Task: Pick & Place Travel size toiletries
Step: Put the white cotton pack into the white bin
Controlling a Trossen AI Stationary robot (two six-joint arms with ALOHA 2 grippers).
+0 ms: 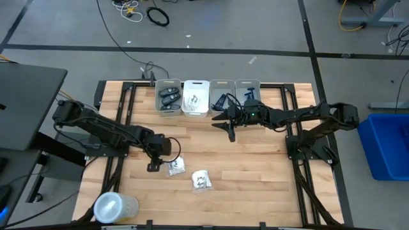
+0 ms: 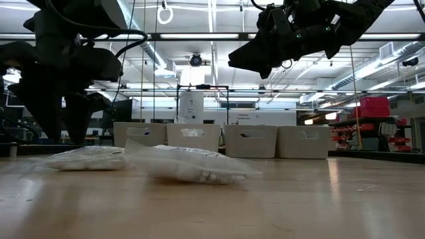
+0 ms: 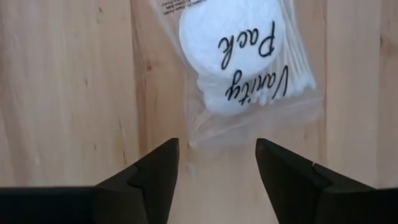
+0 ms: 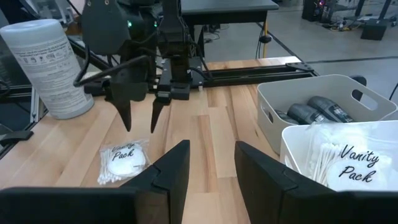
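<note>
We find the left gripper (image 1: 154, 167) low over the front of the wooden table (image 1: 255, 166), its two dark fingers (image 3: 149, 177) spread apart with bare wood between them and nothing held. Just past the fingertips lies a vanity packet (image 3: 242, 62) — clear crinkly film over a round white pad and a row of cotton swabs, dark script on its face. It lies flat and loose on the planks, apart from the fingers; we judge the jaws are set wide so they can straddle the packet's near edge. A second packet (image 1: 202, 181) lies near it, a little farther toward the table's front, equally slack and glossy. The right gripper (image 1: 230, 133) hovers in mid-table just in front of the bin row, fingers (image 4: 168, 168) parted and empty, pointing across toward the left arm; it appears to be waiting its turn. Along the back edge stand four rectangular plastic bins, pale, smooth-walled, with slotted handles. The leftmost bin (image 1: 168, 98) holds dark oval cases (image 4: 320, 111), hard-looking and rounded; the next bin (image 1: 195, 98) holds more white packets, heaped soft and rumpled. We take it the sorting goes by kind, so the two packets on the table likely belong there. A white cylindrical wipes canister (image 1: 116, 207) stands at the front left corner — off the working line.
</note>
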